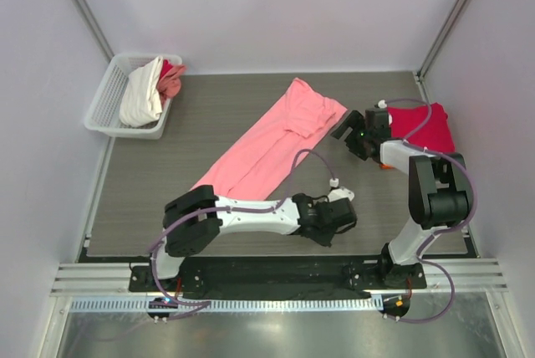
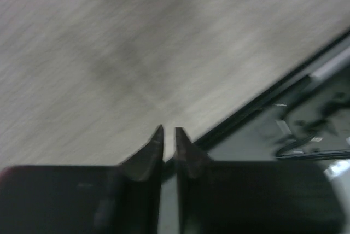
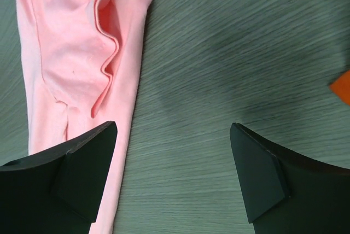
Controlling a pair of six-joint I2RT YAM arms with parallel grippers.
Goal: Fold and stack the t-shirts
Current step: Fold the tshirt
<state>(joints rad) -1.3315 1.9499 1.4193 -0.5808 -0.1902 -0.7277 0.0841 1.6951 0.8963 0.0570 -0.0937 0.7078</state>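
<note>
The pink t-shirt (image 1: 272, 140) lies in a long strip diagonally across the table's (image 1: 150, 199) middle. Light and limp, it likely wants pinching at an end corner. The right hand (image 3: 172, 130) hovers spread beside its far end; the left hand (image 2: 168, 131), pressed together, holds nothing by the near edge.

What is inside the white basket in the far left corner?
A bunched cream garment fills most of the basket, with a red garment beside it; anything underneath them is covered.

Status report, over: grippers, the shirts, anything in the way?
Left gripper shut, empty, over bare table. Right gripper open beside pink t-shirt. Shirt folded lengthwise, not yet stacked. Nothing blocking it.
</note>
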